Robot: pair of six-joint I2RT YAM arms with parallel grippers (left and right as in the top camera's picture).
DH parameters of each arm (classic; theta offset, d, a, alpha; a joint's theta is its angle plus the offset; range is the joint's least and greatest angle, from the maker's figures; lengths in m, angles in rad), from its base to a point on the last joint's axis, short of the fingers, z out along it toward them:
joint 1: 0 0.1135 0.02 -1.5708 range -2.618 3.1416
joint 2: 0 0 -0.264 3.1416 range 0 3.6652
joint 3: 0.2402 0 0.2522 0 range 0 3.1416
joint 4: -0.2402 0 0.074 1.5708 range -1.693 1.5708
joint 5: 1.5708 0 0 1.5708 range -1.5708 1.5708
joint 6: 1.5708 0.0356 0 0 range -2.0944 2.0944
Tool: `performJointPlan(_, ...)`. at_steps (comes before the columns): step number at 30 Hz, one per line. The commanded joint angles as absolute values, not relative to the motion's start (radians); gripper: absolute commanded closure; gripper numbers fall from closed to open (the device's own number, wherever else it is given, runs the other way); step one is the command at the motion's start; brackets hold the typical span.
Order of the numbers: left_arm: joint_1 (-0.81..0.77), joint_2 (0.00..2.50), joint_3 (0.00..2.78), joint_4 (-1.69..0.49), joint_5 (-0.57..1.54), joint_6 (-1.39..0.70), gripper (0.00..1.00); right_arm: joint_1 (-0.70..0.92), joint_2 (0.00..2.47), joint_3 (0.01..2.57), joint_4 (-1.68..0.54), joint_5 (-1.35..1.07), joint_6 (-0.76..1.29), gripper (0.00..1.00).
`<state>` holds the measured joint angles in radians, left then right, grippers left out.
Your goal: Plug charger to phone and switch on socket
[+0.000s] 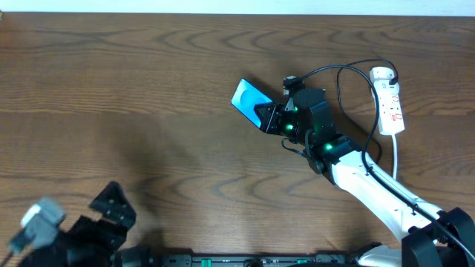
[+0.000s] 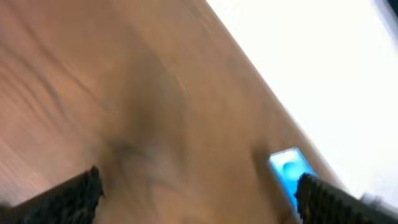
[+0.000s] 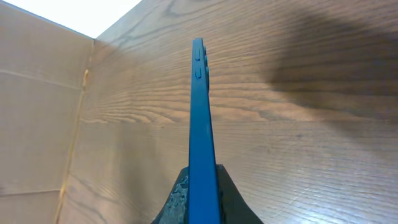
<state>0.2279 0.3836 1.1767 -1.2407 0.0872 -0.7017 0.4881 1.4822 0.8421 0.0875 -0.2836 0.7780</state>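
The phone (image 1: 247,98), with its bright blue screen, is held tilted above the table right of centre. My right gripper (image 1: 269,117) is shut on its lower end. In the right wrist view the phone (image 3: 198,106) stands edge-on, clamped between my right gripper's (image 3: 200,196) dark fingers. The charger (image 1: 320,70), a thin black cable, loops from beside that gripper toward the socket (image 1: 390,102), a white power strip at the right. My left gripper (image 1: 113,202) is at the front left, far from all of these. In the blurred left wrist view it (image 2: 199,196) is open and empty, with the phone (image 2: 286,168) beyond it.
The socket's white cord (image 1: 395,159) runs down toward the front behind my right arm (image 1: 378,189). Bare wooden tabletop (image 1: 133,89) stretches across the left and middle. The table's far edge (image 1: 237,15) meets a pale wall.
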Motion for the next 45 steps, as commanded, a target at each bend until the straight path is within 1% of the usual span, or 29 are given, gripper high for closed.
performJointPlan(1,0.228,0.319,0.96,-1.041,0.004,-1.065,0.0,0.491,1.48,0.854,0.101,-0.381,0.804,0.99)
performJointPlan(3,0.228,0.329,0.861,-0.964,0.019,-1.159,0.0,0.491,1.48,0.854,0.101,-0.405,0.804,0.99)
performJointPlan(5,0.228,0.366,0.728,-0.852,0.102,-1.3,0.01,0.492,1.48,0.854,0.1,-0.421,0.804,0.99)
performJointPlan(6,0.228,0.41,0.633,-0.735,0.219,-1.384,0.0,0.492,1.48,0.854,0.1,-0.426,0.804,0.99)
performJointPlan(7,0.228,0.453,0.563,-0.619,0.325,-1.415,0.01,0.492,1.48,0.854,0.1,-0.426,0.804,0.99)
performJointPlan(11,0.228,0.675,0.389,-0.183,0.672,-1.443,0.0,0.491,1.48,0.854,0.104,-0.424,0.814,0.99)
performJointPlan(12,0.228,0.714,0.378,-0.133,0.714,-1.443,0.0,0.492,1.48,0.854,0.105,-0.421,0.828,0.99)
performJointPlan(15,0.228,0.899,0.371,0.044,0.894,-1.446,0.0,0.493,1.48,0.854,0.13,-0.417,0.957,0.99)
performJointPlan(18,0.224,1.053,0.371,0.255,1.029,-1.474,0.0,0.515,1.48,0.854,0.188,-0.4,1.172,0.99)
performJointPlan(20,0.197,1.161,0.371,0.434,1.082,-1.557,0.0,0.554,1.48,0.854,0.238,-0.353,1.331,0.99)
performJointPlan(22,0.163,1.208,0.371,0.529,1.084,-1.585,0.0,0.589,1.48,0.854,0.255,-0.315,1.382,0.99)
performJointPlan(28,0.105,1.217,0.371,0.635,1.063,-1.585,0.0,0.683,1.48,0.854,0.255,-0.251,1.474,0.99)
performJointPlan(29,0.099,1.217,0.371,0.659,1.062,-1.588,0.05,0.703,1.48,0.854,0.255,-0.224,1.474,0.99)
performJointPlan(31,0.092,1.217,0.371,0.694,1.057,-1.604,0.1,0.727,1.48,0.854,0.255,-0.205,1.496,0.99)
performJointPlan(36,0.087,1.217,0.371,0.75,1.031,-1.655,0.11,0.768,1.48,0.855,0.255,-0.21,1.622,0.99)
performJointPlan(37,0.087,1.217,0.371,0.751,1.029,-1.657,0.17,0.778,1.48,0.854,0.255,-0.214,1.65,0.99)
performJointPlan(38,0.087,1.217,0.371,0.75,1.028,-1.657,0.19,0.784,1.48,0.854,0.255,-0.216,1.67,0.99)
performJointPlan(39,0.087,1.217,0.371,0.751,1.028,-1.658,0.24,0.796,1.48,0.854,0.254,-0.22,1.714,0.99)
performJointPlan(40,0.087,1.217,0.371,0.751,1.028,-1.659,0.27,0.805,1.48,0.855,0.255,-0.222,1.751,0.99)
performJointPlan(41,0.087,1.217,0.371,0.751,1.027,-1.659,0.28,0.813,1.48,0.854,0.255,-0.227,1.784,0.99)
performJointPlan(42,0.087,1.217,0.371,0.751,1.024,-1.659,0.33,0.818,1.48,0.854,0.255,-0.237,1.813,0.99)
performJointPlan(45,0.087,1.217,0.371,0.751,1.024,-1.668,0.36,0.827,1.48,0.854,0.255,-0.267,1.84,0.99)
